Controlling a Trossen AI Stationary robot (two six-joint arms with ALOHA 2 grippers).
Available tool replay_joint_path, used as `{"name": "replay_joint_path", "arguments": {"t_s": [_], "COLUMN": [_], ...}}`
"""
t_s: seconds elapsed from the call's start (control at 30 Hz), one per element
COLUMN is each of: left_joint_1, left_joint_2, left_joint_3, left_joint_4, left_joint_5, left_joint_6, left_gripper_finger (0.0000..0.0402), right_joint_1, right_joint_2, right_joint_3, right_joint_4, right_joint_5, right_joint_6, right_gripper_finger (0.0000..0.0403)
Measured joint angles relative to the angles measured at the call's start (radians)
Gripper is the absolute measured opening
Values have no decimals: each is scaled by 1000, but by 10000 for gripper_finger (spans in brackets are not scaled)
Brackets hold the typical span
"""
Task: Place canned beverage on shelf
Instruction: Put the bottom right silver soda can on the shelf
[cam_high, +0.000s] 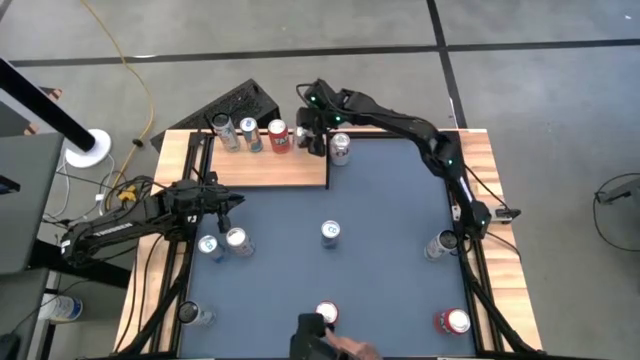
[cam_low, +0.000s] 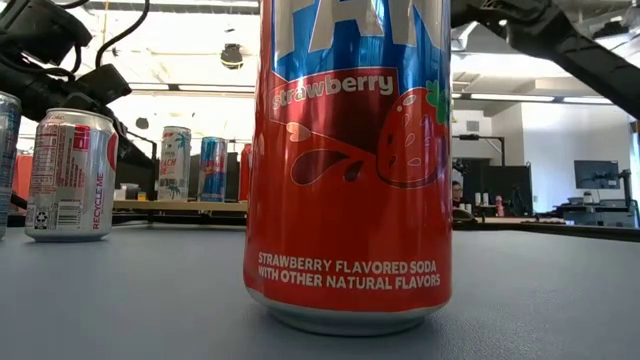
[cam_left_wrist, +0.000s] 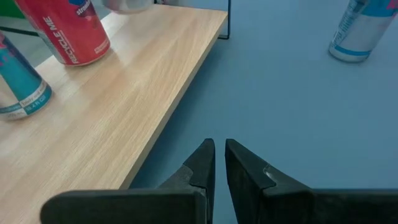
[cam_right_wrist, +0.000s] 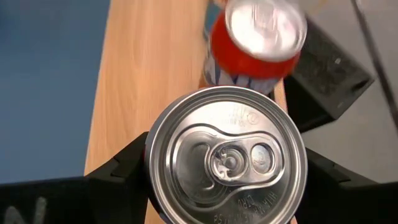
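Two arms are over the blue table (cam_high: 380, 200). Left gripper (cam_high: 232, 203) has its fingers (cam_left_wrist: 202, 165) nearly touching, nothing between them; it hovers just off the shelf's (cam_high: 270, 170) near edge, over bare tabletop. Just below it in the high view stand two silver-topped cans (cam_high: 222, 242). Ahead of it on the shelf stand a teal can (cam_left_wrist: 22, 81) and a red can (cam_left_wrist: 68, 31), with a pale blue can (cam_left_wrist: 360, 31) on the table off to the other side.

Three cans (cam_high: 250, 133) stand in a row along the shelf's far edge. Right gripper (cam_high: 322, 135) is at the shelf's far right corner, fingers spread wide around a can (cam_right_wrist: 227, 155) it grips from both sides; the can's silver top fills its wrist view, with the red can (cam_right_wrist: 258, 40) on the board just beyond it. Another can (cam_high: 341, 147) stands on the table just beside this gripper.

More cans are scattered on the table, a strawberry soda (cam_low: 348, 160) closest to the low camera
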Motion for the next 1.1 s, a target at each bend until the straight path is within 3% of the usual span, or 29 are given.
{"name": "replay_joint_path", "arguments": {"t_s": [0.77,1.1], "left_joint_1": [0,0], "left_joint_2": [0,0], "left_joint_3": [0,0], "left_joint_4": [0,0], "left_joint_5": [0,0], "left_joint_6": [0,0], "left_gripper_finger": [27,27], "right_joint_1": [-57,-50], "right_joint_2": [35,38], "right_joint_3": [1,24], "right_joint_4": [-31,-45], "right_joint_5": [-7,-7], "right_joint_6": [-55,-200], "right_gripper_finger": [272,272]}}
